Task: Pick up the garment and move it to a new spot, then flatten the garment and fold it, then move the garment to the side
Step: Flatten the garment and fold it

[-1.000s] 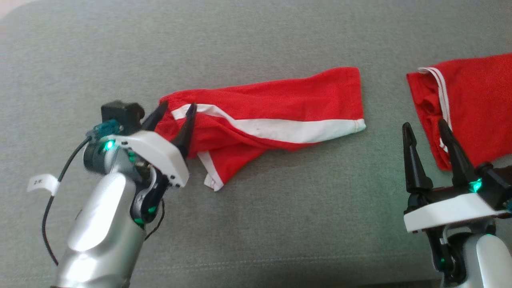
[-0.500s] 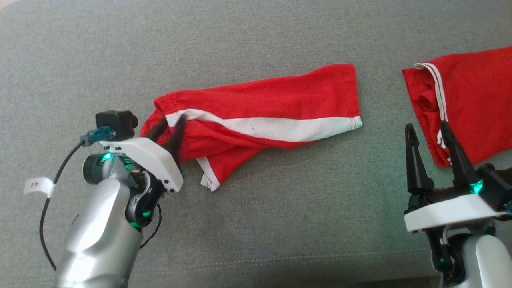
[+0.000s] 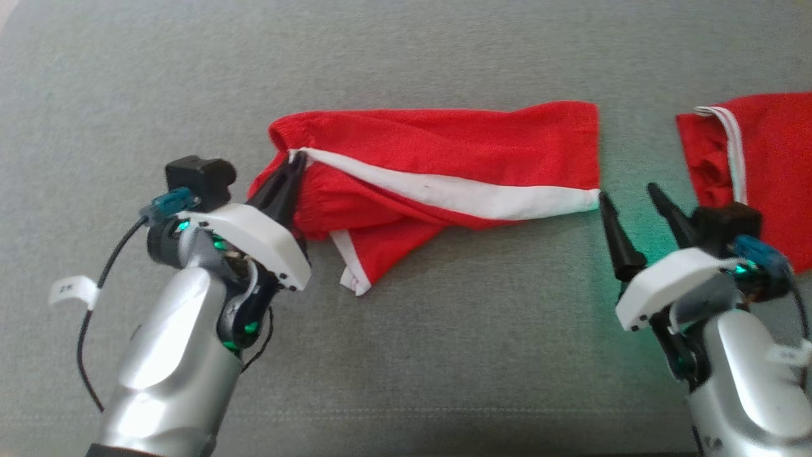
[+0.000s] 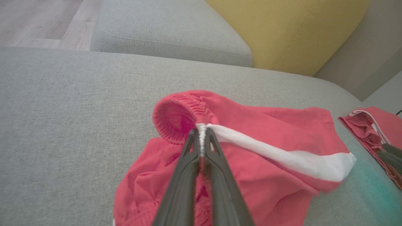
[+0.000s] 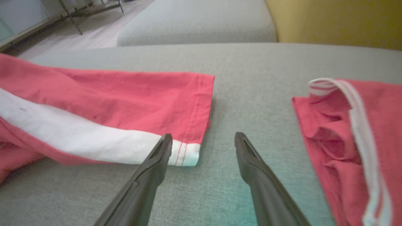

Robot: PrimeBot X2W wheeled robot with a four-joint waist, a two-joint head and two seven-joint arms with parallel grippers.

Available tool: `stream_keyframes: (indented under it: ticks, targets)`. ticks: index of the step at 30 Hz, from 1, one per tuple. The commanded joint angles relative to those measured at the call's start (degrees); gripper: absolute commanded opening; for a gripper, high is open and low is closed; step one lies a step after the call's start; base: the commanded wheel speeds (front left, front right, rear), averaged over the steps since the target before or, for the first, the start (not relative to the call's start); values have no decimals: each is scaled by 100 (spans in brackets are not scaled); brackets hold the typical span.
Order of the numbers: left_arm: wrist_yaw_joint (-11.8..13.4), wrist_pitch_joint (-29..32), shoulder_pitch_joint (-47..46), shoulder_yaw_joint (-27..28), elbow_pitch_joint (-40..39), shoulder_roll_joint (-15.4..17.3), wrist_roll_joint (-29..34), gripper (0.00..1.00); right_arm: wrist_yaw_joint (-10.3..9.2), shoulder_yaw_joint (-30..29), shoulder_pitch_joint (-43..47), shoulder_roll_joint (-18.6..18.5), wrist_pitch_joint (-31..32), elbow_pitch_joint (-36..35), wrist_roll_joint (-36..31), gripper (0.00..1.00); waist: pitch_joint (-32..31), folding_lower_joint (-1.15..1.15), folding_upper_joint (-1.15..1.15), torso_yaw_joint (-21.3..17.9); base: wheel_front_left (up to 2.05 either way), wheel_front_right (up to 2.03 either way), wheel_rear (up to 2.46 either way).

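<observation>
L tool [image 3: 293, 166] is clamped shut on the shorts [image 3: 444, 146], right at the elastic waistband where the white stripe [image 3: 482, 198] starts. The left wrist cam shows it best: both fingers pressed together w/ the gathered white edge pinched between the tips.

Shorts are red and lie across the middle of the sofa [image 3: 444, 355], waistband end on the robot's left, leg hem on its right. The waistband end is bunched up around the grip, and the rest is mostly flat. A 2nd leg pokes out underneath toward the robot, white trim at its hem.

R tool [image 3: 628, 193] is wide open w/ nothing in it. It sits just beside the hem corner where the stripe ends, fingers pointing at the bare gap. In the right wrist cam one finger overlaps the stripe's end, but can't tell if it's actually touching.

Other red cloth [image 3: 774, 152] w/ white trim lies at the far right, apart from the shorts, so the R tool is between the two. Yellow cushion [image 4: 282, 31] and wood floor [image 4: 37, 22] are in the bg.
</observation>
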Motion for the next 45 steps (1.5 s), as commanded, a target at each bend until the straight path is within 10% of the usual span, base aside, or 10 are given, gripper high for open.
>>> stream_keyframes:
  ticks: [1, 8, 10, 18, 36, 45]
  targets:
    - [-45, -72, -270, 144, -227, 96, 65, 0, 37, 191, -197, -79, 20, 20, 60, 100, 72, 0, 0, 124, 0, 0, 0]
    - [-91, -163, -299, -15, -372, 42, 115, 0, 37, 519, -668, -90, 81, 1034, 329, 100, 215, 0, 0, 290, 0, 0, 0]
    - [-96, -190, -278, -28, -392, 58, 115, 0, 37, 654, -711, -102, 65, 1138, 457, 0, 220, 0, 0, 290, 0, 0, 0]
    - [-55, -272, -138, 5, -720, 320, 192, 0, 37, 640, -674, -334, -498, 507, 734, 0, 66, 0, 0, 190, 0, 0, 0]
    - [300, 635, 17, 387, -3583, 1160, 129, 0, 37, -997, -257, -406, 303, -3760, 381, 0, -780, 0, 0, -6, 0, 0, 0]
    - [454, 850, 80, 490, -4025, 1287, 87, 0, 37, -1106, -111, -244, 621, -4147, 407, 0, -858, 0, 0, -57, 0, 0, 0]
